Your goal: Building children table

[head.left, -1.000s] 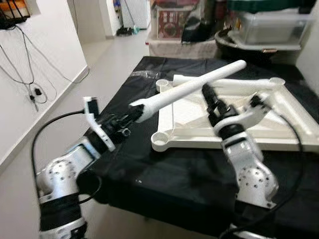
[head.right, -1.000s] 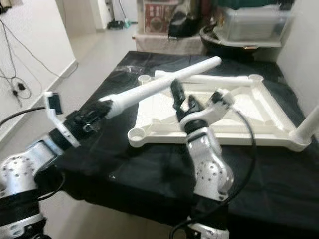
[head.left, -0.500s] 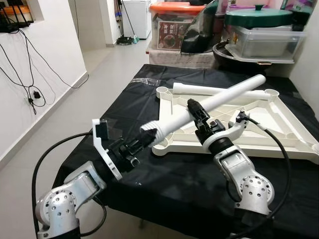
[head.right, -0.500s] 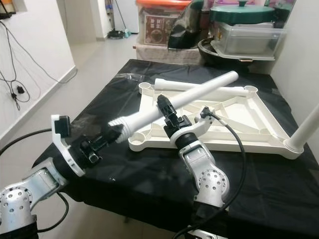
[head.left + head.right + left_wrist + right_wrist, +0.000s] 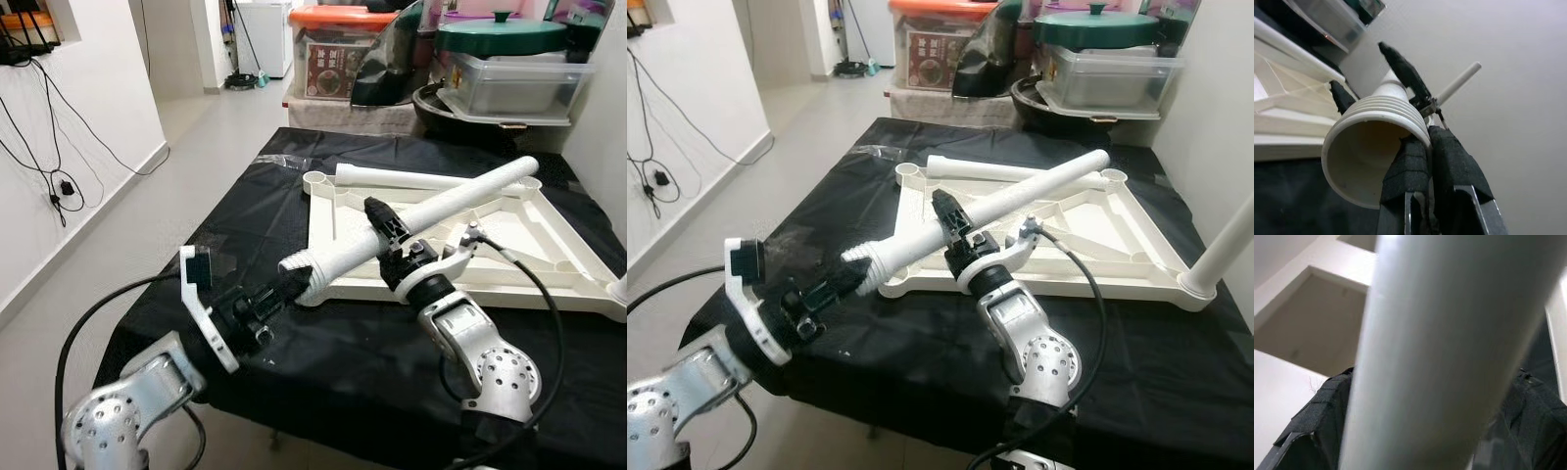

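Observation:
An upturned white table top (image 5: 558,257) lies on a black-covered table (image 5: 245,206). A long white table leg (image 5: 431,211) slants above it, with its ribbed screw end (image 5: 306,266) low over the near left corner socket. My left gripper (image 5: 282,291) is shut on the rim of that screw end (image 5: 1376,147), and its fingers (image 5: 1449,161) pinch the rim. Further up the leg, my right gripper (image 5: 384,223) is shut around the leg (image 5: 1440,347), with one finger (image 5: 1317,416) on each side. A second leg (image 5: 411,178) lies along the far edge. A third leg (image 5: 1227,243) stands upright in the right corner.
Plastic bins and a green-lidded pot (image 5: 500,59) crowd the space behind the table. On the left is open floor (image 5: 118,225), beside a white wall with hanging cables (image 5: 59,147). The table's front edge is close to my arms.
The leg has come down, so its screw end is lower and nearer the corner socket. My right gripper moved from beside the leg to around it. The camera has also shifted.

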